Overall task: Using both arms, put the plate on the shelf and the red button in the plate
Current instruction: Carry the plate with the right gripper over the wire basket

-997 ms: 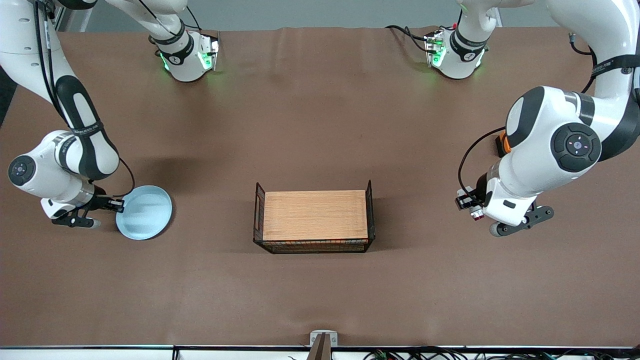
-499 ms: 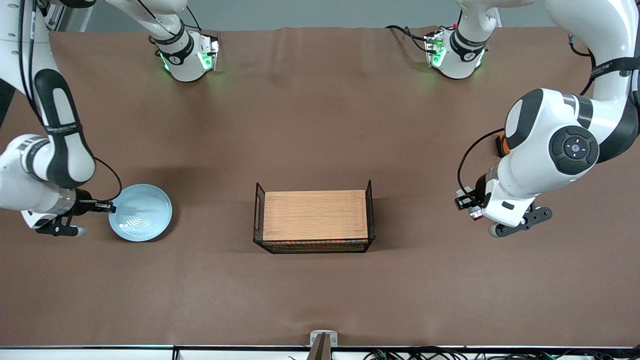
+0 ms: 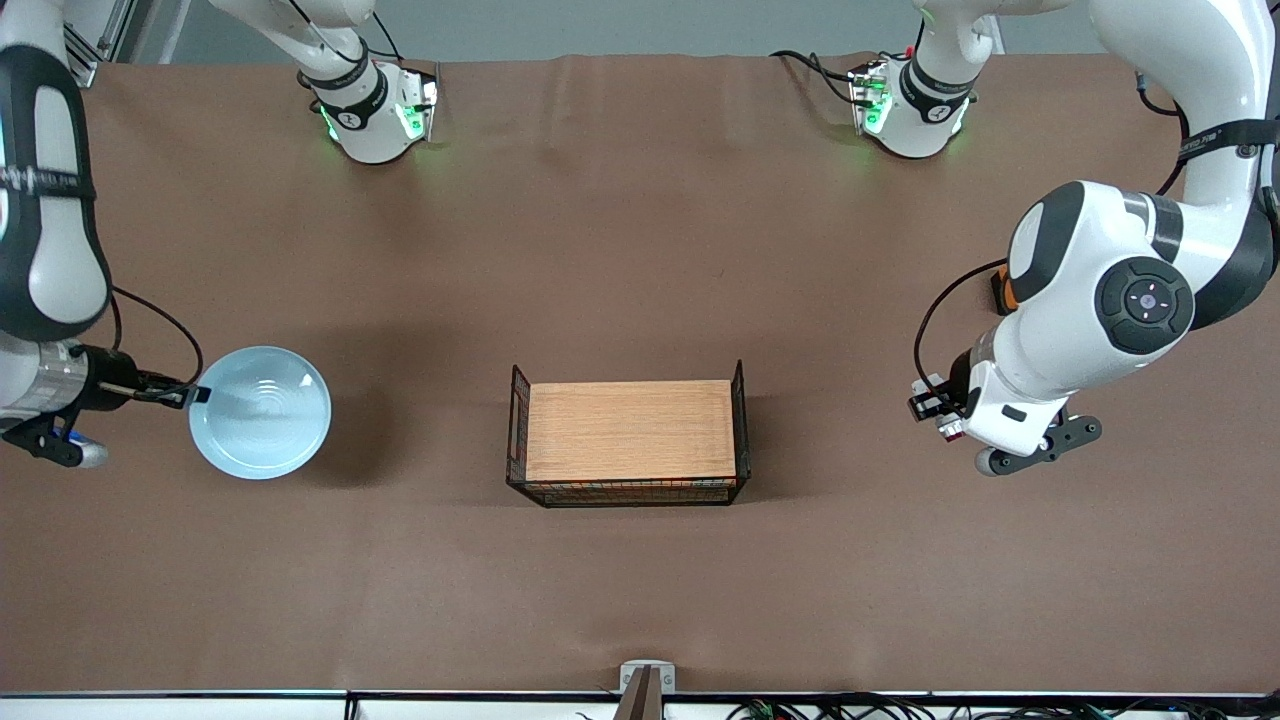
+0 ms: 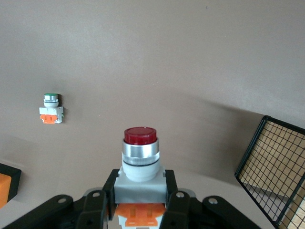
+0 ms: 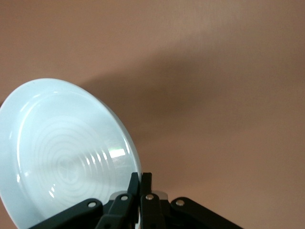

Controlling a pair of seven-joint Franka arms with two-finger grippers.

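Observation:
The pale blue plate [image 3: 262, 414] hangs above the table at the right arm's end and casts a shadow beside it. My right gripper [image 3: 197, 395] is shut on its rim. In the right wrist view the plate [image 5: 66, 152] is nearly flat, face up, with my right gripper [image 5: 141, 180] pinching the rim. My left gripper [image 3: 935, 410] hovers over the left arm's end, shut on the red button [image 3: 950, 428]. The left wrist view shows the red button [image 4: 140, 152], red cap outward, its grey body clamped in my left gripper [image 4: 140, 183].
A wooden tray [image 3: 630, 430] with black wire mesh ends sits mid-table; one mesh end [image 4: 281, 176] shows in the left wrist view. A similar green-capped button [image 4: 51, 109] and an orange box [image 4: 5, 180] lie on the table; an orange part [image 3: 1005, 288] shows beside the left arm.
My right arm has raised the plate and drawn it a little toward the right arm's end, and the plate now faces the front camera more flatly. My left arm has barely moved.

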